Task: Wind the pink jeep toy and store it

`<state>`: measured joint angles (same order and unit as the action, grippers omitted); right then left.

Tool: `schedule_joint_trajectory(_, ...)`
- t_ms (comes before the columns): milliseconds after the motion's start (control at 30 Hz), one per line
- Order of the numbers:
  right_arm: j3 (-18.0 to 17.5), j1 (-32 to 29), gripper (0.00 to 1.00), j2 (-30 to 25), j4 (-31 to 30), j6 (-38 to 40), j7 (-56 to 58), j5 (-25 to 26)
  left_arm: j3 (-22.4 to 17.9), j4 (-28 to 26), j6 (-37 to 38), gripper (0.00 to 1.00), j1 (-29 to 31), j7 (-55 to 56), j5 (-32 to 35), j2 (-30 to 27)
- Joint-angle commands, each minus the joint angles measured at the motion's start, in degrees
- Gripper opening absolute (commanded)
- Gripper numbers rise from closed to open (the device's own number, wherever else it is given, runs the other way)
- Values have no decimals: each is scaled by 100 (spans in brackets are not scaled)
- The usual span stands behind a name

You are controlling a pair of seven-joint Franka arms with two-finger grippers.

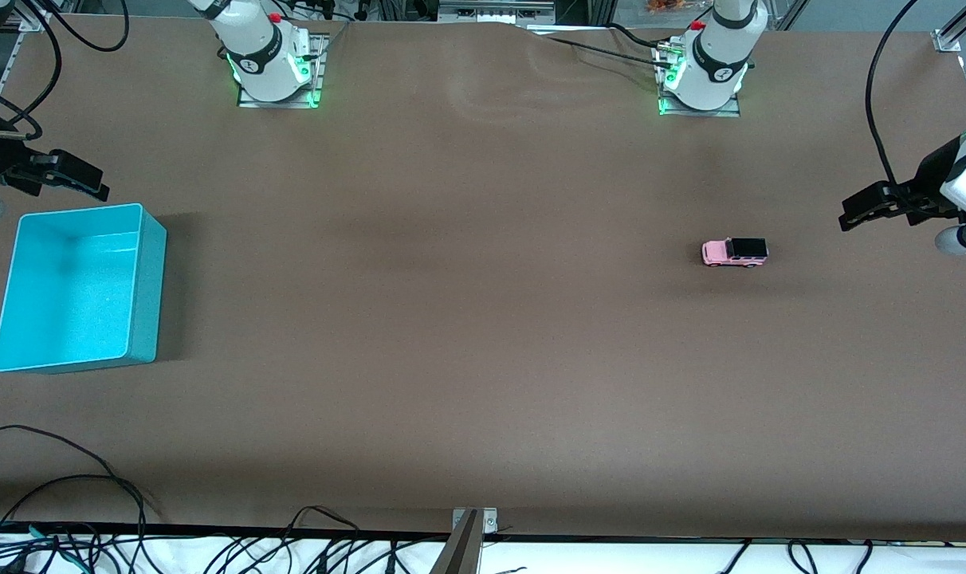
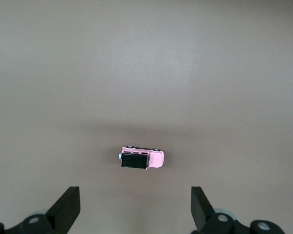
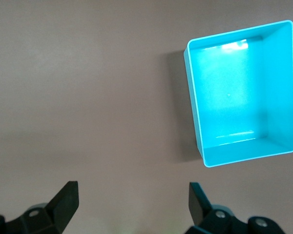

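The pink jeep toy (image 1: 735,252) stands on its wheels on the brown table, toward the left arm's end. Its body is pink and its roof black. My left gripper (image 1: 850,215) hangs high over the table's end beside the jeep, open, with nothing between its fingers. In the left wrist view the jeep (image 2: 142,159) lies ahead of the open left gripper (image 2: 135,195), well apart from it. The teal bin (image 1: 68,287) sits empty at the right arm's end. My right gripper (image 1: 100,188) hovers open over the table beside the bin's corner; its wrist view shows the gripper (image 3: 133,187) and the bin (image 3: 234,97).
The two arm bases (image 1: 272,68) (image 1: 702,76) stand along the table's edge farthest from the front camera. Loose black cables (image 1: 60,494) lie along the nearest edge, and a small metal bracket (image 1: 473,520) sits at the middle of that edge. The brown table between jeep and bin is bare.
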<state>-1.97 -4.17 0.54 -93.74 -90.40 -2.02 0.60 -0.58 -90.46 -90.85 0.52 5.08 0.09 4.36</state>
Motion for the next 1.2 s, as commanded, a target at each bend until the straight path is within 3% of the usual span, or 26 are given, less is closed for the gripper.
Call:
schedule_joint_trajectory(0,-5,-5,100,-45,-57,-66,70,28,14,230,120,100,44,-183,-79,197)
schedule_joint_trajectory(633,-5,-5,100,-45,-30,-48,70,-130,23,99,7,100,54,-104,-88,478)
schedule_joint_trajectory(1167,13,-22,100,-63,-65,-74,228,-130,14,-2026,-1794,100,89,-104,-62,224)
